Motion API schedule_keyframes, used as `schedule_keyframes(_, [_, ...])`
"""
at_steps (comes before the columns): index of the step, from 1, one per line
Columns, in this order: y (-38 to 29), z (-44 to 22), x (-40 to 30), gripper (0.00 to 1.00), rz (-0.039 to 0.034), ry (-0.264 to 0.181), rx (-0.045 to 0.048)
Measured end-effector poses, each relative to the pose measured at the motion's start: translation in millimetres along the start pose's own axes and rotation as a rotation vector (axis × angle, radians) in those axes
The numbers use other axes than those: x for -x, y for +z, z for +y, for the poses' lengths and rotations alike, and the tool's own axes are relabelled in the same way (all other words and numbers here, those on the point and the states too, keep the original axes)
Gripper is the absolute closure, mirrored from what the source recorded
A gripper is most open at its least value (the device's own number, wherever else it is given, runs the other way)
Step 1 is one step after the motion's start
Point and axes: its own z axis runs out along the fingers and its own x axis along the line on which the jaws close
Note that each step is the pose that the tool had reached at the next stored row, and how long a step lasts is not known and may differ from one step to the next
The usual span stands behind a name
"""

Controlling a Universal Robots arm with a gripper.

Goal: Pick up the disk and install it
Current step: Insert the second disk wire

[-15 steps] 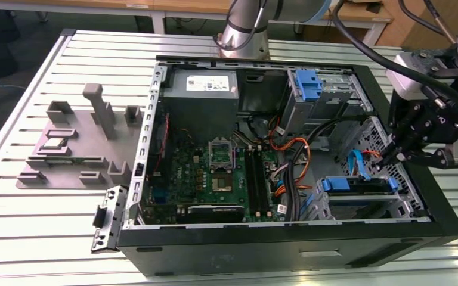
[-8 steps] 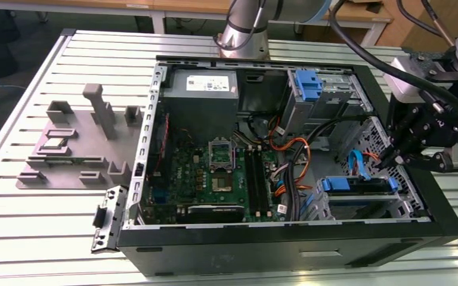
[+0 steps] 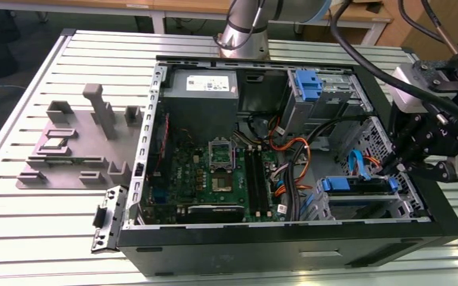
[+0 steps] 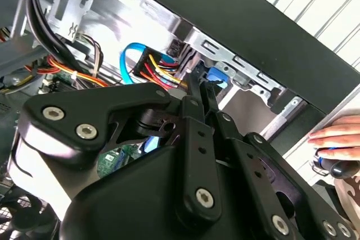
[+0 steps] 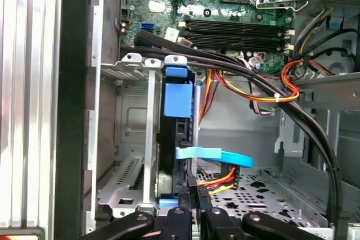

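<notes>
Exterior view: the pincer (image 3: 395, 168) is sitting at about four o'clock in the open computer case (image 3: 293, 235), its fingers pinched together against the blue-framed disk (image 3: 359, 185). That disk is already lying in the lower drive cage (image 3: 324, 205), so installation looks nearly finished. At one o'clock, an upper bay (image 3: 348, 92) is holding a bare blue bracket (image 3: 309, 83).

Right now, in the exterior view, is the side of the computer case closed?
No. The computer case lies open on the table, with its motherboard and cables visible inside.
</notes>
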Motion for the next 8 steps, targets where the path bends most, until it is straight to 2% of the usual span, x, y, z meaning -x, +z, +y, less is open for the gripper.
schedule_keyframes(8, [3.7, 0.4, -7.4, 0.84, 0.0001, 0.0, 0.0])
